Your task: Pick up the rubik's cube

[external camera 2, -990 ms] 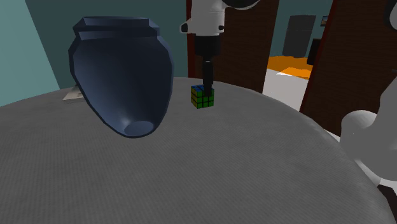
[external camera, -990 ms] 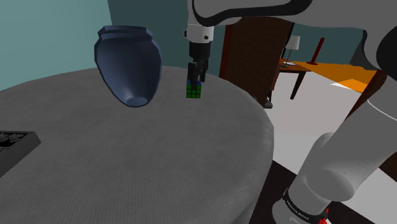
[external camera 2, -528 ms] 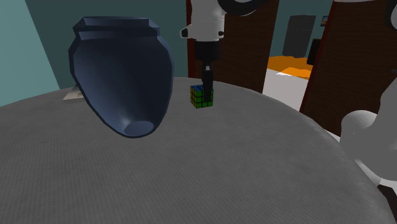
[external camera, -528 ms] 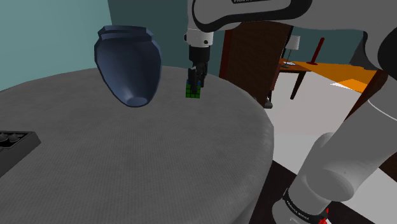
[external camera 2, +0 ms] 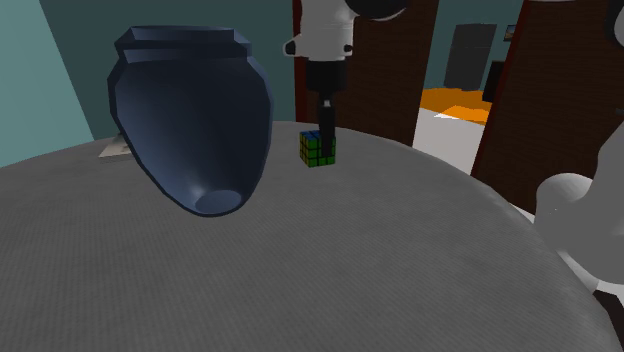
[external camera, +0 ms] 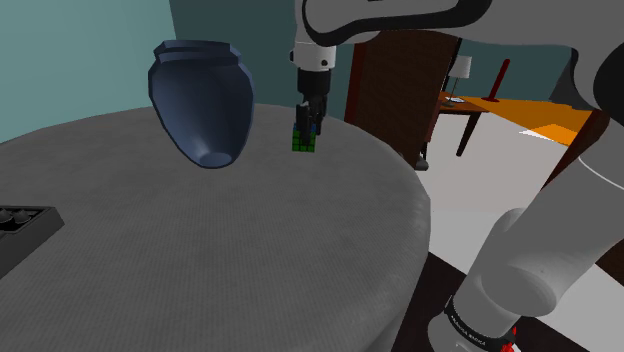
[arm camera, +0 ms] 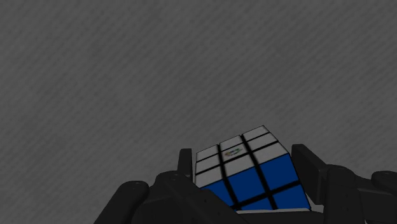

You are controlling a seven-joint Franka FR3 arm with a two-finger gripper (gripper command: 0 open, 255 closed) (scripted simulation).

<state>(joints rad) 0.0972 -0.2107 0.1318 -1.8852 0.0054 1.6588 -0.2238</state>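
Observation:
The rubik's cube [external camera: 305, 142] is at the far side of the round grey table [external camera: 250, 250], showing green faces in the shoulder view. In the second exterior view the cube [external camera 2: 317, 150] hangs right under the black gripper [external camera 2: 323, 130]. The wrist view shows its blue top and white side [arm camera: 245, 172] clasped between the two black fingers [arm camera: 184, 164]. My gripper [external camera: 307, 126] comes straight down from above and is shut on the cube [arm camera: 245, 164]. The cube's underside looks just off the tabletop.
A large dark blue vase [external camera: 203, 100] stands tilted beside the cube, toward the shoulder view's left [external camera 2: 195, 120]. A black boxy object [external camera: 20, 228] lies at the table's left edge. Beyond the table are a brown door [external camera: 395, 80] and an orange desk [external camera: 525, 118].
The gripper and the cube have risen slightly together over the second. The vase has not moved.

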